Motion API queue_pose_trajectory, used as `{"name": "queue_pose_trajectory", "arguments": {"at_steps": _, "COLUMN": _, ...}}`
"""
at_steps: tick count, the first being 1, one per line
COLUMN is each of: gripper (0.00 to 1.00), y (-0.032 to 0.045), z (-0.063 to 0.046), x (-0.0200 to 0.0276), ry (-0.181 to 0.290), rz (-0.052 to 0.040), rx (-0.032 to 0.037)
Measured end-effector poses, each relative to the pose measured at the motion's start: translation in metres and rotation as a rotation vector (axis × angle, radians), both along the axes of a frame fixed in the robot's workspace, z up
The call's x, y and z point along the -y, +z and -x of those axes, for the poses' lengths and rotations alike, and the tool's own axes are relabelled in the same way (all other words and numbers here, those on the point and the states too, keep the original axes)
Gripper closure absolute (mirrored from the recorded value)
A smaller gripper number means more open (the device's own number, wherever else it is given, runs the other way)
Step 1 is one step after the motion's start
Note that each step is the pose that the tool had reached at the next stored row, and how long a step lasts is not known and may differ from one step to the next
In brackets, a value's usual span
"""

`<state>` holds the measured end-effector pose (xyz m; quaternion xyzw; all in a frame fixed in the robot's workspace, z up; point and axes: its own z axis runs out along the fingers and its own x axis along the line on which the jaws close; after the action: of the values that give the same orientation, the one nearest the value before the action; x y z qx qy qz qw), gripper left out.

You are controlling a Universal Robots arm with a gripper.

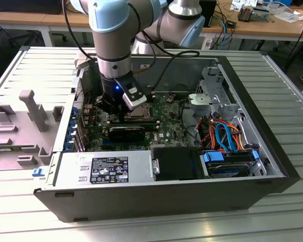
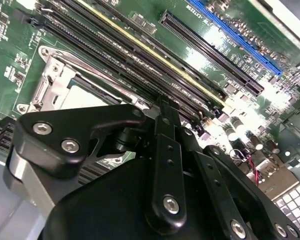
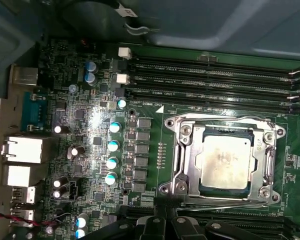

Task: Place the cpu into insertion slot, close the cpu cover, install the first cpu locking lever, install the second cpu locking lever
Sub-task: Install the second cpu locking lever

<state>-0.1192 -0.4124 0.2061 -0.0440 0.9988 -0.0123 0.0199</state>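
The cpu (image 3: 225,162), a square chip with a silver-grey top, lies in the insertion slot (image 3: 176,156). The silver cpu cover (image 3: 262,160) lies flat around it, framing the chip in its window. Thin wire locking levers run along two opposite sides: one (image 3: 225,119) beside the memory slots, the other (image 3: 225,201) on the gripper's side. My gripper (image 3: 168,220) is shut and holds nothing, low over the board just beside that second lever. In the second wrist view the gripper (image 2: 162,106) reaches down next to the socket frame (image 2: 52,82). In the exterior view the gripper (image 1: 122,115) hangs next to the socket (image 1: 140,112).
Long black memory slots (image 3: 215,80) flank the socket. The open computer case (image 1: 272,151) holds a power supply (image 1: 106,169) at the front and a drive cage with orange and blue cables (image 1: 224,136) on the exterior view's right. A grey fixture (image 1: 25,121) stands outside the case.
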Motion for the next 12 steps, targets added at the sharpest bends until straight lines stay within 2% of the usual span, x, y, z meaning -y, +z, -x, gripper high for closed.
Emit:
{"name": "queue_pose_trajectory", "arguments": {"at_steps": 3, "gripper": 0.89, "y": 0.0001, "z": 0.0003, "x": -0.0004, "ry": 0.016, "rz": 0.0002, "rx": 0.0}}
{"name": "queue_pose_trajectory", "arguments": {"at_steps": 6, "gripper": 0.89, "y": 0.0001, "z": 0.0003, "x": -0.0016, "ry": 0.061, "rz": 0.0002, "rx": 0.0001}}
{"name": "queue_pose_trajectory", "arguments": {"at_steps": 7, "gripper": 0.89, "y": 0.0, "z": 0.0004, "x": -0.0031, "ry": 0.1, "rz": 0.0001, "rx": 0.0001}}
{"name": "queue_pose_trajectory", "arguments": {"at_steps": 8, "gripper": 0.89, "y": 0.0048, "z": 0.0003, "x": -0.0042, "ry": 0.127, "rz": -0.0003, "rx": 0.0002}}
{"name": "queue_pose_trajectory", "arguments": {"at_steps": 9, "gripper": 0.89, "y": 0.0043, "z": 0.0003, "x": -0.0042, "ry": 0.154, "rz": -0.04, "rx": 0.0023}}
{"name": "queue_pose_trajectory", "arguments": {"at_steps": 10, "gripper": 0.89, "y": 0.0041, "z": 0.0003, "x": -0.0042, "ry": 0.159, "rz": -0.0516, "rx": 0.0031}}
{"name": "queue_pose_trajectory", "arguments": {"at_steps": 12, "gripper": 0.89, "y": 0.0043, "z": 0.0002, "x": -0.0042, "ry": 0.163, "rz": -0.0559, "rx": 0.0033}}
